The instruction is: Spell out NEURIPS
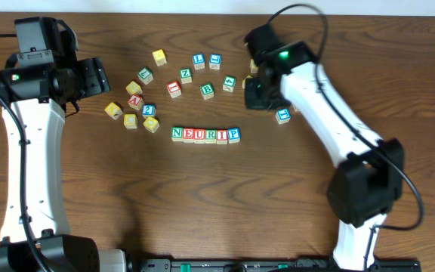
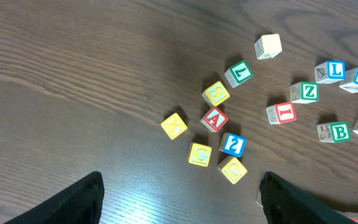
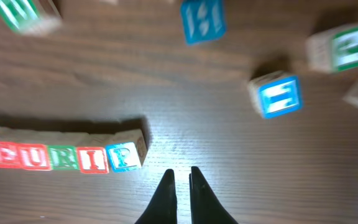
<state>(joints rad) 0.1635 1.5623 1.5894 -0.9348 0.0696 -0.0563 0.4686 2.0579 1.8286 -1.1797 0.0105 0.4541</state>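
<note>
The brown worktop (image 1: 202,204) is flanked by two white arms, one down each side of the overhead frame. The left gripper (image 2: 179,199) is held released, its dark fingers set wide apart at the lower corners of the left wrist view with nothing between them. The right gripper (image 3: 181,183) is clenched on nothing, just above and to the right of the row of cubes (image 1: 205,135). That row, reading N E U R I P, is laid at the centre of the overhead frame, so a closing S is judged lacking. A yellow S cube (image 2: 216,93) is found among the loose cubes (image 1: 186,75) in the upper middle, with a red A cube (image 2: 214,118) just beside it. Being small and wooden, it is judged light, stiff and smooth-faced. Two opposite side faces are best taken from above, though the approach is narrowed by the neighbour. The right wrist view is blurred, the row's left end is cut off there, and the right gripper's tips are hidden under its wrist in the overhead view
</note>
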